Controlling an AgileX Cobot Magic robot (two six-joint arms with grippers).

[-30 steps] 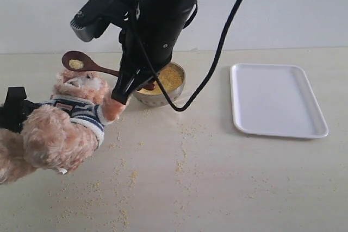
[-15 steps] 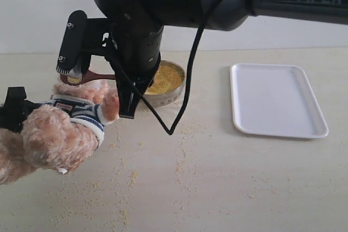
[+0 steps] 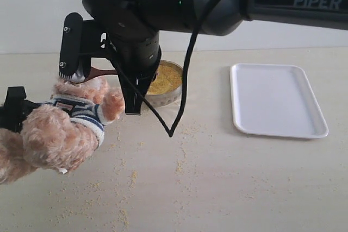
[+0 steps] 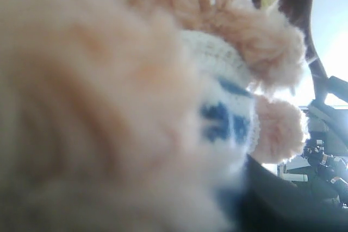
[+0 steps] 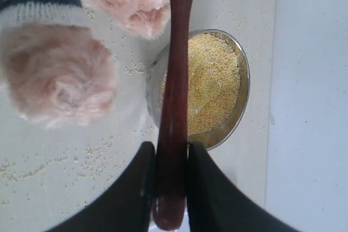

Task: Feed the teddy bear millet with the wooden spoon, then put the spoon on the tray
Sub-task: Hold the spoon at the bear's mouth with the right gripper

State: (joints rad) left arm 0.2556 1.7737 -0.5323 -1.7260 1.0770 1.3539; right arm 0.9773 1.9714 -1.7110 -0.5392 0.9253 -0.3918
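Observation:
The teddy bear [image 3: 60, 129] leans back at the left, its striped shirt [image 3: 81, 111] showing. My left gripper [image 3: 14, 108] is shut on the bear's back, with its fingers buried in the fur. The left wrist view is filled by the blurred teddy bear [image 4: 136, 80]. My right gripper [image 3: 130, 88] reaches across and is shut on the wooden spoon [image 3: 104, 71], whose bowl is hidden behind the wrist camera at the bear's face. In the right wrist view, my right gripper [image 5: 171, 148] clamps the handle of the wooden spoon [image 5: 175, 80] above the millet [image 5: 212, 82]. The tray [image 3: 277, 99] lies empty at the right.
A metal bowl [image 3: 163, 100] heaped with millet [image 3: 166, 77] stands just behind the right arm, between the bear and the tray. Loose grains [image 3: 130, 177] are scattered over the pale tabletop in front. The arm's black cable [image 3: 182, 107] loops down near the bowl.
The right arm has rolled over. The spoon's bowl, earlier raised above the bear's head with millet in it, now sits lower at the bear's face, behind the wrist camera.

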